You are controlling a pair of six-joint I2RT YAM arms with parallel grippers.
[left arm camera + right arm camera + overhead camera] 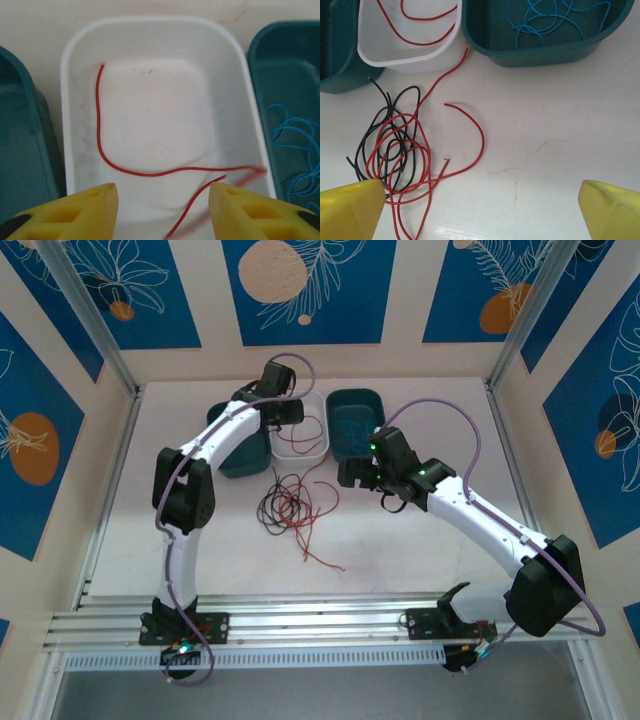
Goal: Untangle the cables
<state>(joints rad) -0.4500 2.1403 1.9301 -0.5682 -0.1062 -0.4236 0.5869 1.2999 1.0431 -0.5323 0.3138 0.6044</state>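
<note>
A tangle of red and black cables (288, 505) lies on the white table between the arms; the right wrist view has this tangle (395, 150) at lower left. My left gripper (288, 420) hovers open over the white bin (300, 457), and a red cable (100, 145) lies inside below the gripper (162, 200). A second red strand (200, 200) runs between the yellow fingers, blurred at the bin's right rim. My right gripper (352, 474) hangs open above bare table, the gripper (482, 205) holding nothing. Blue cables (545, 20) fill the right teal bin (355, 392).
A second teal bin (240, 462) stands left of the white bin, partly under the left arm. One red strand (440, 75) trails from the white bin's corner down to the tangle. Loose red ends (320, 555) stretch toward the table's front. Painted walls enclose the table.
</note>
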